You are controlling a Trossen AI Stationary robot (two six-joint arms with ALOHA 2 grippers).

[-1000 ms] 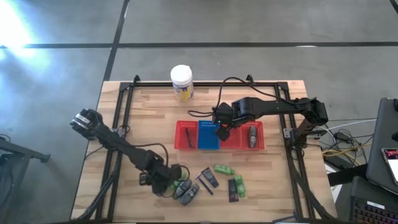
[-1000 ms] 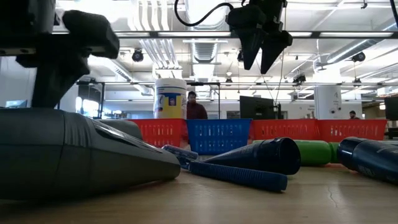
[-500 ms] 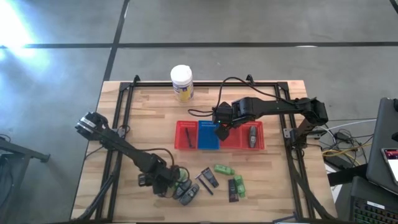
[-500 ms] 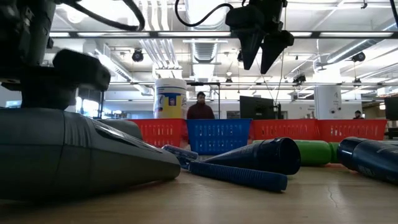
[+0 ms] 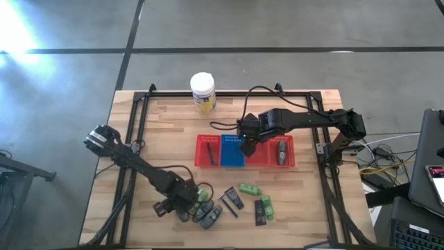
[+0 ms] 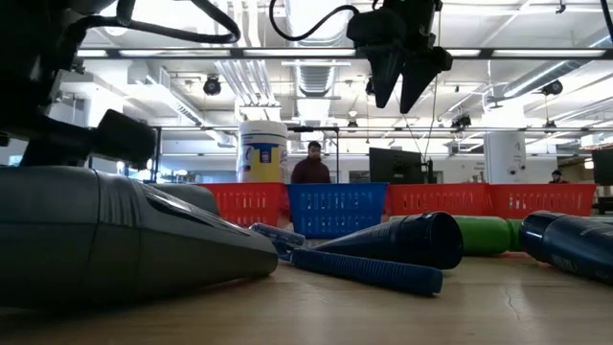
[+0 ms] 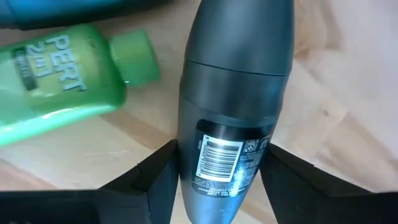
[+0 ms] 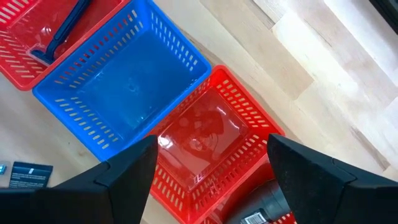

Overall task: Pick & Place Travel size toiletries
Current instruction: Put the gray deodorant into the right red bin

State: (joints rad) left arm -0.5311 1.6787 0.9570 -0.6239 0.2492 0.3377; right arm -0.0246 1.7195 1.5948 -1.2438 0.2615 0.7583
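Observation:
Several toiletries lie near the table's front edge: grey oval bottles (image 5: 208, 217), green bottles (image 5: 248, 189), black tubes (image 5: 234, 199) and a thin dark stick (image 5: 226, 205). My left gripper (image 5: 179, 208) is low over them and open. In the left wrist view its fingers (image 7: 163, 171) stand on either side of the bottom end of a grey bottle (image 7: 233, 93) that lies flat on the wood beside a green bottle (image 7: 56, 81). My right gripper (image 5: 244, 147) hangs open and empty above the baskets, over the blue basket (image 8: 124, 93) and a red one (image 8: 205, 143). My left gripper's fingers lie close along both sides of the grey bottle's barcode end (image 7: 219, 163), coming along the bottle. The bottle lies flat on the table. Whether the fingers touch it, I cannot tell.
A row of mesh baskets stands mid-table: the left red one (image 5: 207, 151) holds a dark stick, the right red one (image 5: 272, 151) holds a grey bottle (image 5: 282, 151). A white jar with a yellow label (image 5: 202, 92) stands at the far edge. A person stands beyond the table (image 6: 312, 165).
My left gripper has gone down and a little toward the table's near-left, closer to the grey bottles. My right gripper has kept still.

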